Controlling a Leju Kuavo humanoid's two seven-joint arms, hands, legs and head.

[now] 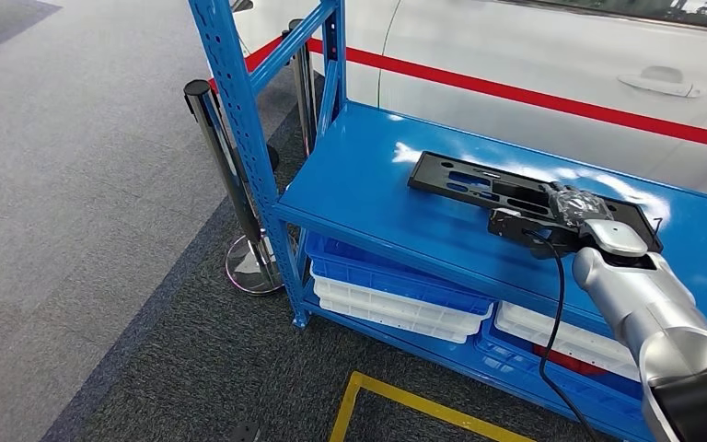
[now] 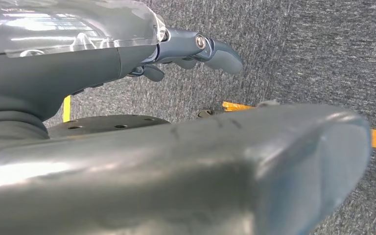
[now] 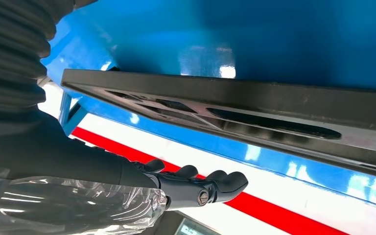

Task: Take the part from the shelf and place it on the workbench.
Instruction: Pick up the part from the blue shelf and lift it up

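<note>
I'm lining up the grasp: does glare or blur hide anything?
Head view: white glare patches on the glossy blue shelf, flat black slotted part sharp. Right wrist view: part crisp, right hand clear. Left wrist view: left hand's near thumb blurred.

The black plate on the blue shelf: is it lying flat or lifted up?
Lying flat: the black plate rests on the blue shelf. The right hand is over its near end.

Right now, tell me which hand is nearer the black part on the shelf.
Right. The right hand reaches over the black part on the blue shelf; the left hand hangs low over the carpeted floor.
</note>
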